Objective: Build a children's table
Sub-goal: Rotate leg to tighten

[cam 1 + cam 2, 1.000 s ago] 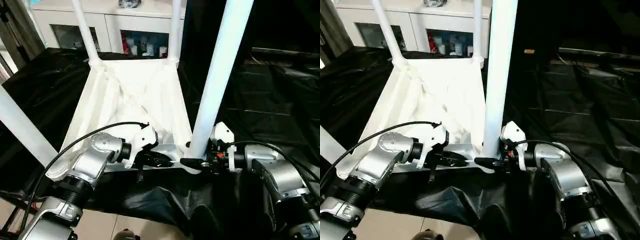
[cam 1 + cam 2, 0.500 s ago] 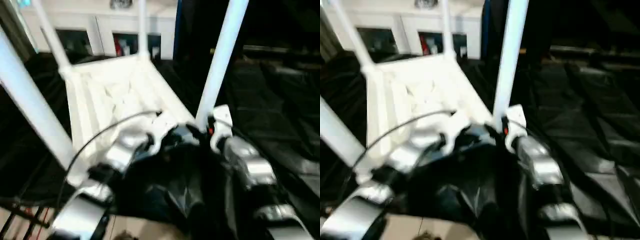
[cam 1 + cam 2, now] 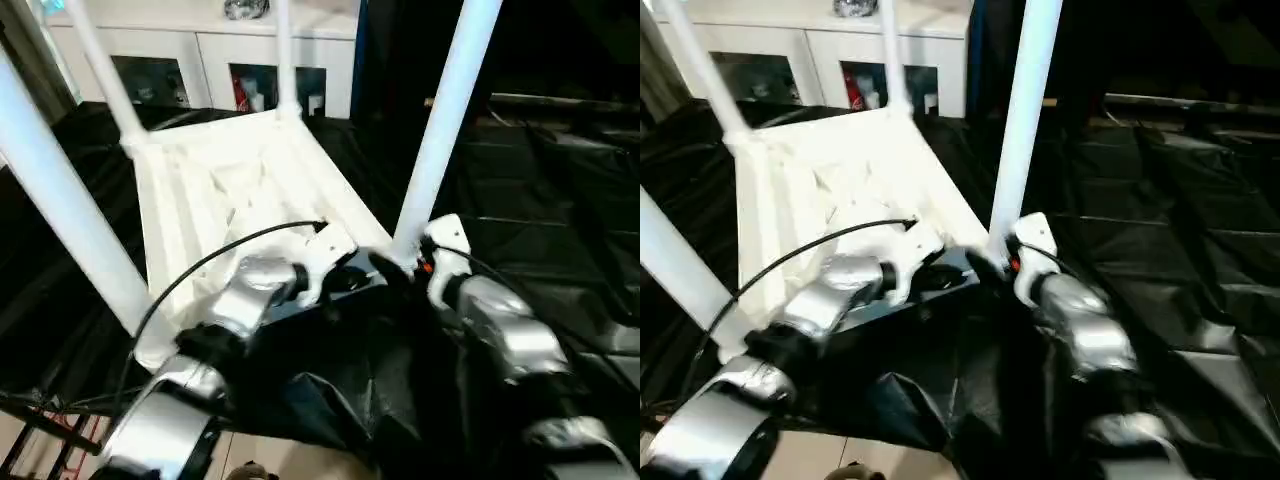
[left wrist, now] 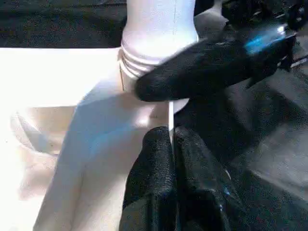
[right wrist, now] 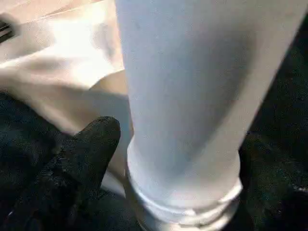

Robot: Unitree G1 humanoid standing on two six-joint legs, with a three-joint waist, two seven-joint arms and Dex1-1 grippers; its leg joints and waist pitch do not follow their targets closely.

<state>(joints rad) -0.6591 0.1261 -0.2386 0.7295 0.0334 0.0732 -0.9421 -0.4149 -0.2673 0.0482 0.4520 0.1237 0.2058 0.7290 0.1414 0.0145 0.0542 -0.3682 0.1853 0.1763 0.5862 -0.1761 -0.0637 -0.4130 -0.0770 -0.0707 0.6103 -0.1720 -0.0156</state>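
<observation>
1. The children's table (image 3: 230,190) lies upside down on the black-draped tabletop (image 3: 560,200), ribbed underside facing up. Four white legs stand in its corner sockets.
2. The relation that matters is at the near right leg (image 3: 440,130). Its base sits directly between my two arms, at the table's near right corner.
3. The leg's long axis runs up and slightly away from me, roughly square to the fingers of both pincers. Any turn or push has to act around or along that near-vertical line.
4. My right pincer (image 3: 385,268) is at the leg's foot with its jaws apart, astride the tube just above the ribbed collar (image 5: 183,207). One finger (image 5: 94,139) lies just beside the tube. It looks slightly clear of it rather than pressing, but the shadow there makes that uncertain.
5. My left pincer (image 4: 172,132) has its fingers together and points at the same corner from the other side, low against the table's rim. A thin white edge shows between the fingertips, possibly the rim itself.
6. The right pincer's finger (image 4: 202,67) crosses the collar just beyond the left pincer's tips, so the two are very close.
7. The right arm is the nearer one to the leg. Judgement: it should make the next seating or twisting grip while the left steadies the corner.
</observation>
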